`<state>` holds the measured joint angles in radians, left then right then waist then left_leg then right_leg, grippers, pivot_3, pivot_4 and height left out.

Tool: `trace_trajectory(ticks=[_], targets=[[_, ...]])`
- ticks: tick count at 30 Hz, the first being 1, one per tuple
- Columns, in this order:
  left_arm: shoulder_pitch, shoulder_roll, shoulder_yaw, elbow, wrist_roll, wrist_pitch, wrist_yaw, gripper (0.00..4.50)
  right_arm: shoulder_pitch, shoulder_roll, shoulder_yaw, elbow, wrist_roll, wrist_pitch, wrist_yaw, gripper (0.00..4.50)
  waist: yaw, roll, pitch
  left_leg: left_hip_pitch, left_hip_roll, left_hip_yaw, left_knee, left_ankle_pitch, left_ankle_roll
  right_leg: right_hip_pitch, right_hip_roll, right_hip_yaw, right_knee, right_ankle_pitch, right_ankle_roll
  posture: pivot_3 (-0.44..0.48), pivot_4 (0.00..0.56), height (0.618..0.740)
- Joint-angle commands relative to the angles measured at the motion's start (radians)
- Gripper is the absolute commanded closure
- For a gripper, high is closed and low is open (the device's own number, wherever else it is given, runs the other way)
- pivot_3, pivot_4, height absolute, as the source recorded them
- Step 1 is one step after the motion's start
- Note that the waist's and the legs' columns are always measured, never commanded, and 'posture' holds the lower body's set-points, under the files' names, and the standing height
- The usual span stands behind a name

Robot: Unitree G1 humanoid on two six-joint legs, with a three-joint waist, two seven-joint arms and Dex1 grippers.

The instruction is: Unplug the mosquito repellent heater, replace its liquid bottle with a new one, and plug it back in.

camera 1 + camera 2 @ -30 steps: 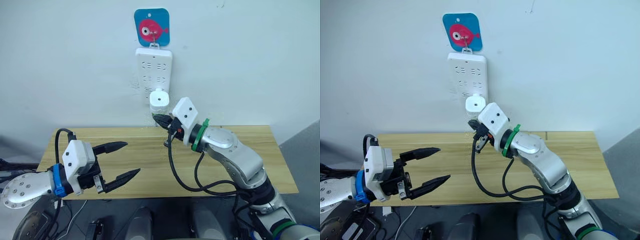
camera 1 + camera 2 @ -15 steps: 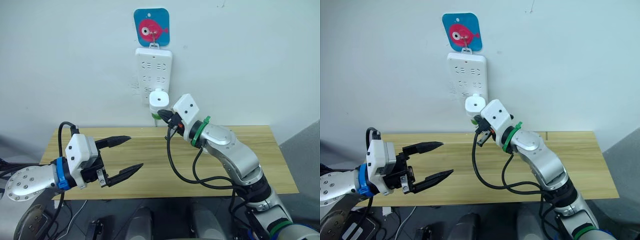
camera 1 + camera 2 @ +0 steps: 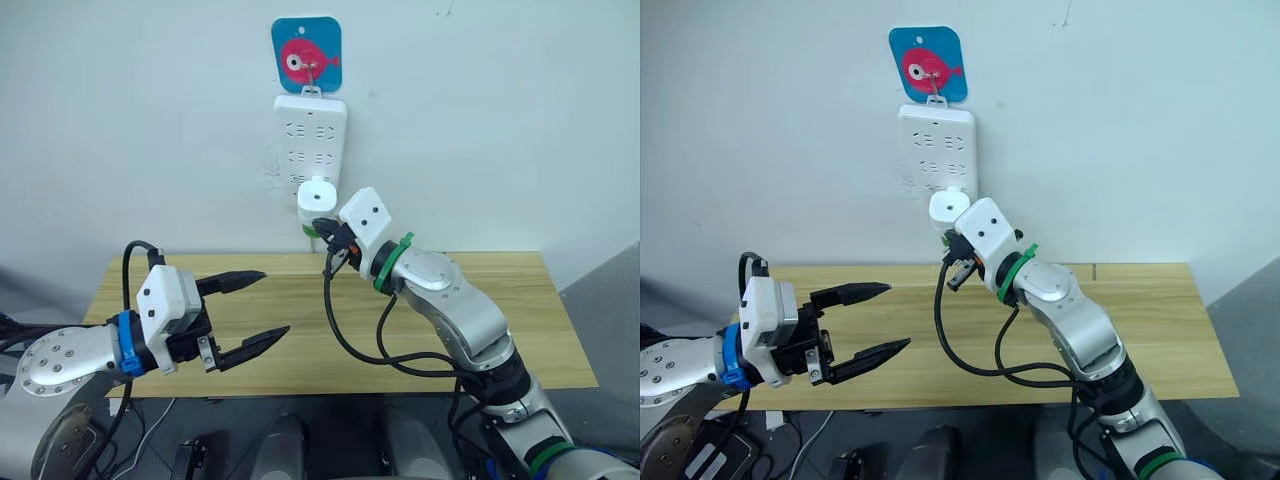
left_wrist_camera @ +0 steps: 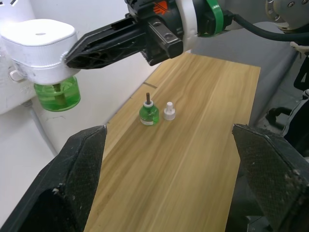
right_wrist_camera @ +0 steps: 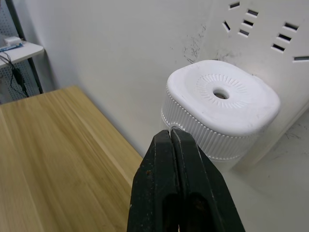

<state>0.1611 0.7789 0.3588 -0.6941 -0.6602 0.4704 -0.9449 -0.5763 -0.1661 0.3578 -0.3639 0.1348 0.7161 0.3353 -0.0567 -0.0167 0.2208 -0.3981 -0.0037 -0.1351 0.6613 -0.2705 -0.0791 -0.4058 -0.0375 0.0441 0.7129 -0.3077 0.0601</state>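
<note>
The white mosquito repellent heater [image 3: 318, 194] is plugged into the bottom of the wall power strip [image 3: 311, 130], and a green liquid bottle [image 4: 58, 95] hangs under it. My right gripper [image 3: 319, 224] is shut with nothing in it. Its tips [image 5: 171, 140] are at the heater's ribbed lower side [image 5: 212, 140], and I cannot tell whether they touch it. A second small green bottle with a brown wick [image 4: 148, 112] stands on the wooden table [image 3: 300, 310] near the wall, beside a small white cap [image 4: 168, 111]. My left gripper [image 3: 262, 306] hovers wide open over the table's left part.
The power strip hangs from a blue hook plate with a pink fish [image 3: 307, 55]. A black cable [image 3: 345, 335] loops down from the right forearm over the table's middle. The table's front edge [image 3: 330, 388] lies nearer to me than the left gripper.
The right gripper has shifted slightly at the heater's lower side, still shut. The left gripper has drifted slightly right and stays open.
</note>
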Motion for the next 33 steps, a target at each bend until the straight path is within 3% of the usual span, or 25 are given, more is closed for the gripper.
trace_trajectory(ticks=[1, 7, 14, 19, 22, 25, 28, 33], targets=[[-0.012, 0.009, 0.008, 0.0, -0.009, -0.013, 0.008, 0.11, -0.037, -0.001, -0.069, 0.0, -0.056, -0.036, -0.063, 4.46, 0.0, 0.0, 0.0, 0.0, 0.0, 0.0, 0.0, 0.0, 0.0, 0.0, 0.0, 0.0, 0.0, 0.0, 0.0, -0.015, 0.176, 0.74], [-0.018, 0.009, 0.003, 0.007, -0.007, -0.016, 0.008, 0.11, -0.035, -0.012, -0.084, 0.009, -0.067, -0.043, -0.071, 4.46, 0.0, 0.0, 0.0, 0.0, 0.0, 0.0, 0.0, 0.0, -0.001, 0.0, 0.0, 0.0, 0.001, 0.0, 0.0, -0.02, 0.175, 0.74], [-0.02, 0.012, 0.004, 0.038, 0.002, -0.026, -0.005, 0.11, -0.009, -0.005, -0.106, -0.098, 0.113, 0.047, 0.068, 4.46, 0.0, 0.0, 0.0, 0.0, 0.0, -0.001, 0.0, 0.001, -0.001, 0.001, 0.0, -0.001, 0.0, 0.0, 0.0, -0.024, 0.172, 0.74], [-0.022, 0.03, 0.003, 0.09, 0.008, -0.007, -0.013, 0.11, 0.012, -0.097, -0.107, -0.18, 0.189, 0.093, 0.176, 4.46, -0.003, 0.0, 0.0, 0.0, 0.0, 0.0, -0.003, 0.0, -0.001, 0.0, 0.0, -0.001, -0.003, 0.0, 0.0, -0.036, 0.157, 0.74], [-0.023, 0.054, -0.005, 0.156, 0.078, -0.089, -0.059, 0.11, 0.036, -0.194, -0.128, -0.249, 0.229, 0.118, 0.242, 4.46, -0.002, 0.0, 0.0, 0.0, 0.0, 0.0, -0.003, 0.0, -0.001, 0.0, 0.0, -0.001, -0.004, 0.0, -0.001, -0.038, 0.144, 0.74], [-0.024, 0.102, -0.003, 0.241, 0.135, -0.167, -0.135, 0.0, 0.079, -0.338, -0.187, -0.31, 0.27, 0.124, 0.331, 3.91, 0.0, 0.0, -0.003, -0.001, 0.0, 0.0, -0.003, 0.0, -0.001, 0.0, 0.0, -0.001, -0.005, 0.0, -0.001, -0.037, 0.135, 0.74], [-0.024, 0.167, 0.0, 0.335, 0.17, -0.247, -0.239, 0.0, 0.118, -0.463, -0.28, -0.329, 0.333, 0.136, 0.405, 2.87, 0.001, -0.001, -0.005, -0.001, 0.0, 0.0, -0.003, 0.0, -0.001, 0.001, 0.0, -0.001, -0.007, 0.0, 0.0, -0.039, 0.121, 0.74], [-0.092, 0.234, -0.01, 0.455, 0.232, -0.276, -0.259, 0.0, 0.176, -0.684, -0.384, -0.282, 0.319, 0.054, 0.534, 1.06, 0.0, -0.002, -0.014, -0.001, 0.0, 0.001, -0.004, 0.0, -0.001, 0.001, 0.0, -0.002, -0.007, 0.0, 0.0, -0.029, 0.097, 0.74]])
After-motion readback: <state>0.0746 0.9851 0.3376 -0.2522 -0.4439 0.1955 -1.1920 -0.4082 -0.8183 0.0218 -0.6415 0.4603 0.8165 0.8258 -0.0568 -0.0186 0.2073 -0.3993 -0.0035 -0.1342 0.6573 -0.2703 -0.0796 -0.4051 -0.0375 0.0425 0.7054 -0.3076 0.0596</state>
